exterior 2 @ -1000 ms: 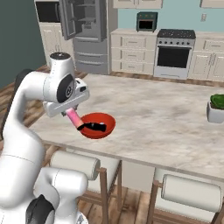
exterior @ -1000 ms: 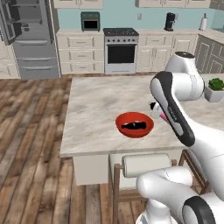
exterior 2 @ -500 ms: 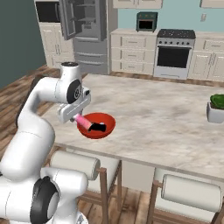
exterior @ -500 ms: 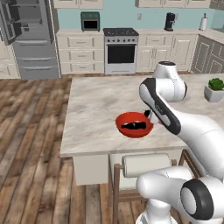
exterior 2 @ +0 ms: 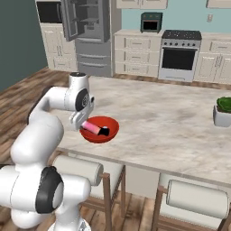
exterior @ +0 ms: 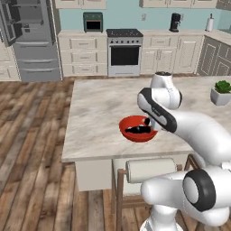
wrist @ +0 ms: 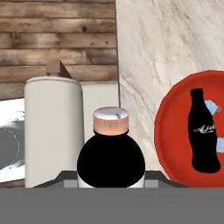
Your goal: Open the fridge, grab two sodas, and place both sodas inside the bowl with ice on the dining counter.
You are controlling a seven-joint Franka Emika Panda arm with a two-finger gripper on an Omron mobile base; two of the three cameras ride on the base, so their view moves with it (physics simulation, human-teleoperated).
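- Now the tool (exterior 2: 85,122) is closed around the pink soda (exterior 2: 91,127), low over the red bowl's (exterior 2: 113,131) left rim on the surface (exterior 2: 171,117).
- Likely light, rigid, slick; mid-body hold suits it.
- The dark soda (wrist: 203,131) lies in the bowl.

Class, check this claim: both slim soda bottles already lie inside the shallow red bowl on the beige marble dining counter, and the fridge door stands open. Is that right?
Not quite. Only the dark soda bottle lies in the shallow red bowl; the hand view shows the pink soda bottle held in the gripper, beside the bowl. The fridge door does stand open, and the bowl is on the beige marble dining counter.
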